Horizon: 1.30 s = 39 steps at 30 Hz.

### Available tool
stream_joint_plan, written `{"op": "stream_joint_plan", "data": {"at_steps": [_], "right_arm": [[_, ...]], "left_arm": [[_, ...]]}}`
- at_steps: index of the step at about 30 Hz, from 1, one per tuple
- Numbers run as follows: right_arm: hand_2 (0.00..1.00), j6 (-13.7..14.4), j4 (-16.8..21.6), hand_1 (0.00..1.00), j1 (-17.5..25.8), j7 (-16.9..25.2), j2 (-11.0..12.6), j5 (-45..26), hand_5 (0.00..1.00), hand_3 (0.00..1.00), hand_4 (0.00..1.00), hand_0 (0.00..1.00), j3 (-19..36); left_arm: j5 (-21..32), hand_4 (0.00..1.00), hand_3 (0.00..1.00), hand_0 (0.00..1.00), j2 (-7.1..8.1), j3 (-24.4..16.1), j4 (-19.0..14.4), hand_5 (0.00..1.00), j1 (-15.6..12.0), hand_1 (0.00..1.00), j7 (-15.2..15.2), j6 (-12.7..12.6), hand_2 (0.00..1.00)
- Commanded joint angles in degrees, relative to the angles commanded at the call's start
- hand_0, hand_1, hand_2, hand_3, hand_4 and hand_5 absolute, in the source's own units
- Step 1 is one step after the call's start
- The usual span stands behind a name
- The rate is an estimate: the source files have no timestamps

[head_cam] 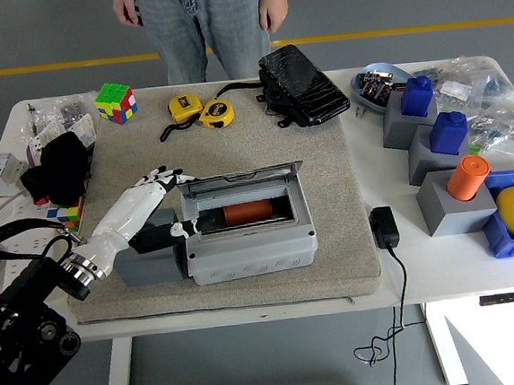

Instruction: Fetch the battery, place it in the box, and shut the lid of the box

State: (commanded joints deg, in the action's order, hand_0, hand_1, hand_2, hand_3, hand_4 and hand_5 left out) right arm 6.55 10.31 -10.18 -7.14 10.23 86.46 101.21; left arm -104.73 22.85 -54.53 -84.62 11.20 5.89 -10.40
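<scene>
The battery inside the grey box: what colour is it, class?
Orange-red; the battery shows in the head view, lying in the box.

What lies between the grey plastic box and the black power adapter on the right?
Only bare beige mat lies between the grey plastic box and the black power adapter, seen in the head view.
</scene>
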Motion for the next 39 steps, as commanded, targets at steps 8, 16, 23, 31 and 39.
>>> {"op": "stream_joint_plan", "data": {"at_steps": [8, 16, 23, 31, 39], "right_arm": [[0.772, 0.06, 0.0, 0.79, -0.44, 0.09, -0.1, -0.33, 0.998, 0.834, 0.998, 0.848, -0.39], [0.77, 0.13, 0.0, 0.79, -0.44, -0.09, 0.1, 0.18, 0.998, 0.832, 0.998, 0.848, 0.39], [0.77, 0.18, 0.0, 0.79, -0.67, 0.02, 0.26, 0.02, 0.998, 0.833, 0.998, 0.845, 0.37], [0.769, 0.3, 0.0, 0.789, -0.45, 0.14, 0.31, -0.28, 0.998, 0.833, 0.998, 0.844, 0.49], [0.768, 0.21, 0.0, 0.789, -0.43, 0.13, -0.04, 0.06, 0.998, 0.832, 0.998, 0.845, 0.82]], "left_arm": [[-0.68, 0.998, 0.78, 0.998, -0.63, -0.69, 0.29, 0.998, 3.73, 0.937, 0.02, -0.11, 0.829], [-0.64, 0.998, 0.782, 0.998, -0.95, 0.31, -1.91, 0.998, 3.51, 0.935, -0.14, 0.07, 0.828], [-0.27, 0.998, 0.783, 0.998, -0.01, 1.15, -3.11, 0.998, 2.29, 0.931, -0.49, 0.38, 0.824], [0.04, 0.998, 0.782, 0.998, 0.97, 1.27, -4.18, 0.998, 0.96, 0.931, -0.46, 0.32, 0.825], [0.03, 0.998, 0.783, 0.998, 1.4, 0.03, -5.12, 0.998, 0.01, 0.929, -0.46, 0.18, 0.824]]}}
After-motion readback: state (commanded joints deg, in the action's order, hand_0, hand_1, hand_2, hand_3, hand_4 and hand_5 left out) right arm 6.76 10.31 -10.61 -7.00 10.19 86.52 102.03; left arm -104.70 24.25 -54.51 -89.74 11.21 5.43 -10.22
